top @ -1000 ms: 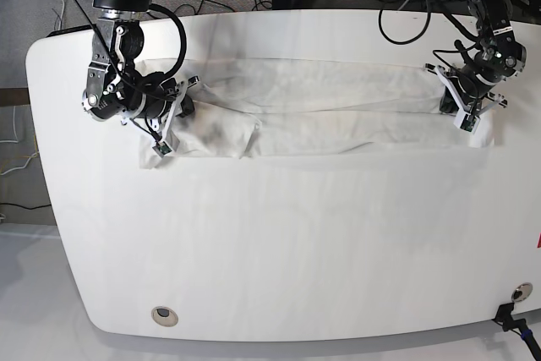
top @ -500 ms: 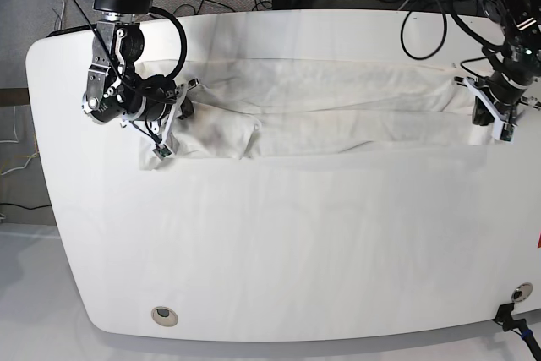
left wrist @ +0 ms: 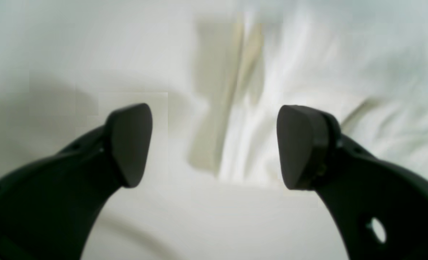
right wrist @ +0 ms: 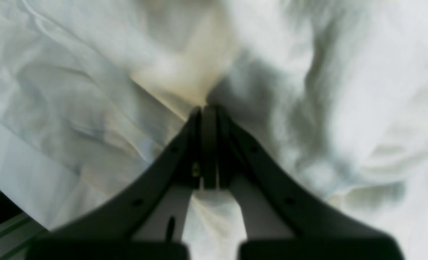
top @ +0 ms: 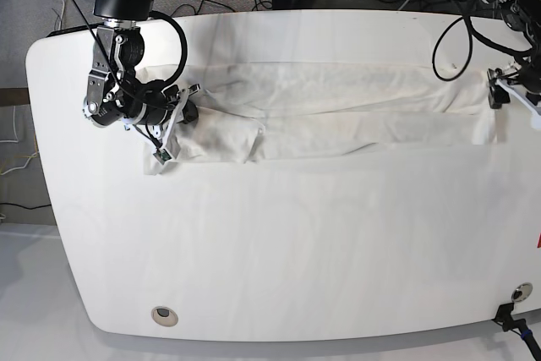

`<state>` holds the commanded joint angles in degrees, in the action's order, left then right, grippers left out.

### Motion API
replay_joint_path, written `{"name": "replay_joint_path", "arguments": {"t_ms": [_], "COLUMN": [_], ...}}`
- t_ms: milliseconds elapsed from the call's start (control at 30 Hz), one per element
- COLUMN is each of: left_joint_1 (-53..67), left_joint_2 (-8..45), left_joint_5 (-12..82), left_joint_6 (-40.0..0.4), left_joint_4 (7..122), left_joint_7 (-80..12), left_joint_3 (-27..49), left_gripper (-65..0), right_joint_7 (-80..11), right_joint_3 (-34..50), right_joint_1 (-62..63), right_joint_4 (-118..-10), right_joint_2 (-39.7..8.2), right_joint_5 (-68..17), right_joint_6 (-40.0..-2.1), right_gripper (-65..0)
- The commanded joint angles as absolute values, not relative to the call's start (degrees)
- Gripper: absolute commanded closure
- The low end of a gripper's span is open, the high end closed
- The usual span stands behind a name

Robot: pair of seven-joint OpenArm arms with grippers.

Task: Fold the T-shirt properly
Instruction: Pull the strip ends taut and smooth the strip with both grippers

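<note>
My right gripper (right wrist: 208, 119) is clamped on a fold of the T-shirt (top: 338, 112), which lies stretched in a long band across the table (top: 279, 243). My left gripper (left wrist: 214, 144) is spread wide, empty, over its blurred far end.

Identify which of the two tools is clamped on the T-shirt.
The right tool: its jaws are shut on the T-shirt; the left tool is open, holding nothing.

White T-shirt (top: 338, 107), apparently folded lengthwise
</note>
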<state>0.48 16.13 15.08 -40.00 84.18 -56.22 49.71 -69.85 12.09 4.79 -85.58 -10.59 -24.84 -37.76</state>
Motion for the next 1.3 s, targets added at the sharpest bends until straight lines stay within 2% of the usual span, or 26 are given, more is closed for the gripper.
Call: {"name": "replay_joint_path", "arguments": {"t_ms": [367,600,900,967,1167,1300], "left_joint_1": [-1.10,-1.10,-1.10,-1.10,-1.10,-1.19], "left_joint_2": [16.04,15.16,14.64,14.64,14.55,14.55], "left_joint_5": [15.08,15.08,15.08,15.08,15.08,15.16], "left_joint_6": [-40.00,-40.00,-40.00,-40.00,-40.00,-40.00], "left_joint_4": [76.97,76.53,76.70,76.70,76.88,76.97], "left_joint_7": [-56.22,-56.13,-56.13,-56.13,-55.87,-54.90], "left_joint_3": [49.19,44.18,43.47,43.47,40.84,40.31], "left_gripper": [-51.1,-51.0,-50.7,-47.5,-22.0,-15.1], "right_joint_7": [-69.85,-69.85,-69.85,-69.85,-69.85,-69.85], "right_joint_3": [12.09,12.09,12.09,12.09,12.09,12.09], "right_joint_1": [4.88,4.88,4.88,4.88,4.88,4.88], "right_joint_4": [-85.58,-85.58,-85.58,-85.58,-85.58,-85.58], "right_joint_2": [-10.68,-10.59,-10.59,-10.59,-10.59,-10.59], "right_joint_5": [-24.84,-24.84,-24.84,-24.84,-24.84,-24.84], "right_joint_6": [-37.76,-37.76,-37.76,-37.76,-37.76,-37.76], "right_gripper": [0.0,0.0,0.0,0.0,0.0,0.0]}}
